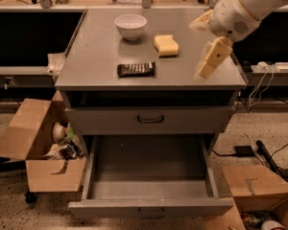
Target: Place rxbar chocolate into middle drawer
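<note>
Hovering spread and empty, your jaws sit well apart from the rxbar chocolate, the middle drawer gaping ready below them.

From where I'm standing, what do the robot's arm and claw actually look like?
The arm is thick, rounded and white, with a thin tan band near the wrist and a round dotted patch on its side. No cables show on it. The claw, over the edge of the cabinet top near the yellow sponge, is pale cream and blocky.
</note>
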